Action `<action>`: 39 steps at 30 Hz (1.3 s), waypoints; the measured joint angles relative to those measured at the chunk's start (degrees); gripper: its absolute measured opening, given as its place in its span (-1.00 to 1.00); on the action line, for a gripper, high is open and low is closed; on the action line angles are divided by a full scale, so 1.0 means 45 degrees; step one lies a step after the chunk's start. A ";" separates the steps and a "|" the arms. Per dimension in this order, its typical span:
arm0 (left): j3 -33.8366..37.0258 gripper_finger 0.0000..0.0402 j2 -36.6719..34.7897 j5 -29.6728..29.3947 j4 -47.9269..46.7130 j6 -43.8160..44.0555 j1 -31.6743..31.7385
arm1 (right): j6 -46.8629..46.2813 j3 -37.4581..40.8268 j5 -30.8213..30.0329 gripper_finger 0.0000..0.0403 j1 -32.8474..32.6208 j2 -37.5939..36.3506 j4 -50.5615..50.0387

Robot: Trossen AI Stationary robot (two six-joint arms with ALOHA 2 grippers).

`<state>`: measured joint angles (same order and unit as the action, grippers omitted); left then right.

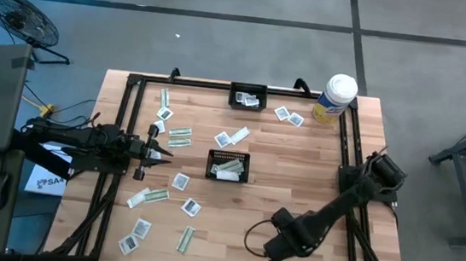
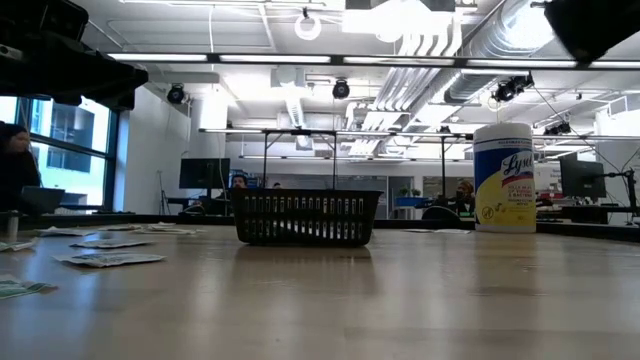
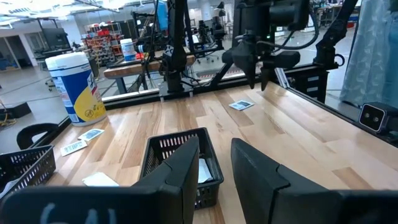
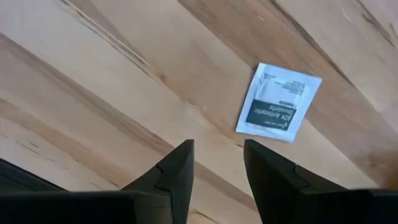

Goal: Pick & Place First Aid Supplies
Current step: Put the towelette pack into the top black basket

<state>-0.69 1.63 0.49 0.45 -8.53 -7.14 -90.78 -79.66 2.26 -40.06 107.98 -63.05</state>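
Several small paper packets lie flat on the wooden table, white squares [image 1: 180, 180] and pale green-and-white strips [image 1: 180, 136]. My left gripper [image 1: 162, 152] hovers open near the table's left side, pointing right at the middle black basket [image 3: 180, 165]. My right gripper [image 4: 217, 165] hangs open near the table's near edge [image 1: 278, 242], pointing down. A white square packet with dark print [image 4: 278, 102] lies flat on the wood beyond its fingertips, apart from them. The left wrist view shows that same gripper [image 3: 258, 78] above the packet [image 3: 241, 104]. In the high view the arm hides this packet.
The middle basket [image 1: 228, 166] holds a few packets, as does a second black basket [image 1: 247, 96] at the far edge. A white-and-yellow canister [image 1: 335, 97] stands at the far right corner. A black frame [image 1: 348, 142] borders the table. Bare wood lies right of the middle basket.
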 joint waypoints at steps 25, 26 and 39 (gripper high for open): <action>0.0000 -0.54 0.0000 0.0000 0.0002 0.0002 0.0002 | -0.1157 0.0000 -0.2330 -0.33 -0.1248 -0.0015 0.0016; 0.0000 -0.54 -0.0001 0.0000 0.0003 0.0001 0.0001 | -0.1387 0.0000 -0.2123 -0.33 -0.1277 -0.0015 0.0027; 0.0000 -0.54 -0.0002 0.0000 0.0005 0.0004 0.0000 | -0.3153 0.0000 -0.2082 -0.33 -0.1685 0.0014 0.0997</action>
<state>-0.69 1.62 0.49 0.47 -8.51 -7.14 -104.96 -79.66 -7.11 -47.65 108.05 -58.56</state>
